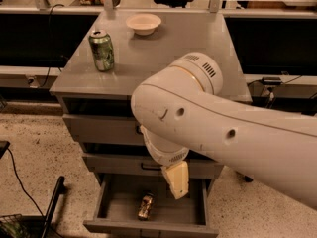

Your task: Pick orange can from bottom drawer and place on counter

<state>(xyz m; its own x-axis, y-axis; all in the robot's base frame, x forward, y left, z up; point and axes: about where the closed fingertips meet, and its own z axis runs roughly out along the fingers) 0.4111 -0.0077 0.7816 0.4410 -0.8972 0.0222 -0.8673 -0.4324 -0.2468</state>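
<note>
A: What sits closest to us?

B: The arm (237, 133), a big white sweep coming in from the right of the view. At its end the gripper (177, 180) hangs pointing down over the open bottom drawer (163, 227), above the floor of it and toward its back right part.

A: Released or clenched?

B: I cannot tell. It carries nothing, though, since the orange can (145, 206) lies in the drawer.

A: Where exactly?

B: On the drawer floor, on its side, about midway across and nearer the front. It is lower than the gripper, off to the left of it in the view and closer to the drawer front. The two are apart, not touching.

A: And the can's long axis?

B: It runs roughly front to back, leaning a little to the right at the far end. My judgement is that the gripper needs to shift left and toward the front, then drop, closing across the can's width.

A: Further back?

B: The counter (163, 58), with a green can (101, 50) upright near its left edge and a bowl (143, 23) at the far side. There is bare top between them and the near edge for setting the orange can down.
</note>
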